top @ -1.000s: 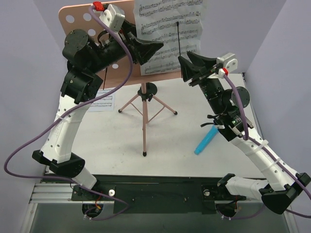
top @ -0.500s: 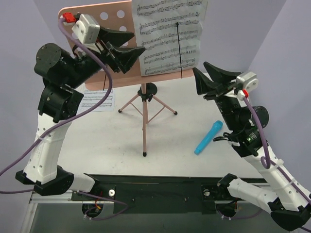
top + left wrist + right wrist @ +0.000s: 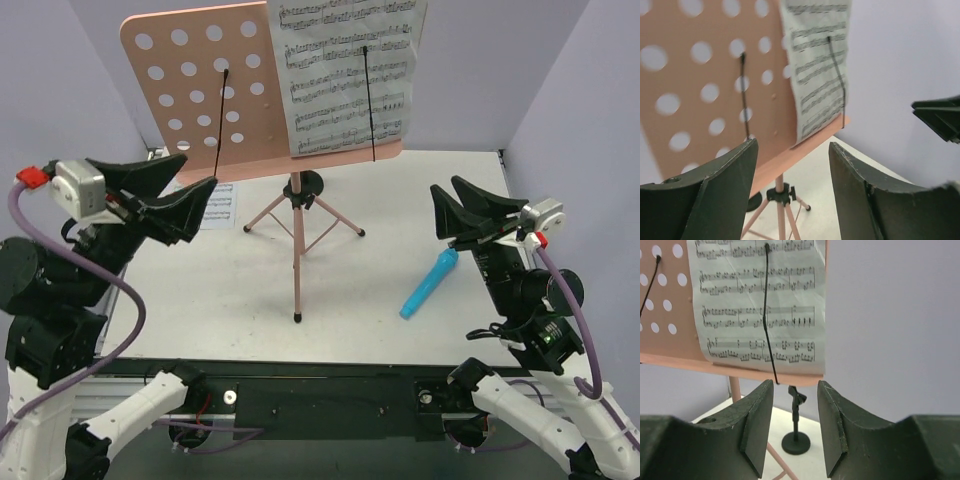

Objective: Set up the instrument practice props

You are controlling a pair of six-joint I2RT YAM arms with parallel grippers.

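Observation:
The pink perforated stand desk (image 3: 180,90) stands upright on its pink tripod (image 3: 296,245) at the table's middle back. One white sheet-music page (image 3: 345,75) rests on the desk's right half under a black wire page-holder (image 3: 368,100). The other wire holder (image 3: 220,115) lies over bare desk. A second page (image 3: 218,205) lies flat on the table behind the left arm. My left gripper (image 3: 197,175) is open and empty, left of and below the desk. My right gripper (image 3: 447,190) is open and empty, to the right. The wrist views show the desk (image 3: 700,75) and the page (image 3: 760,305) ahead.
A blue toy microphone (image 3: 430,283) lies on the table at the right, below my right gripper. A small black microphone stand (image 3: 305,185) stands behind the tripod, under the desk's ledge; it also shows in the right wrist view (image 3: 796,437). Purple walls close the back and sides.
Both arms have pulled back from the stand towards the near edge, the left one down and left, the right one down and right. The desk's left half now shows. The page stays on the desk.

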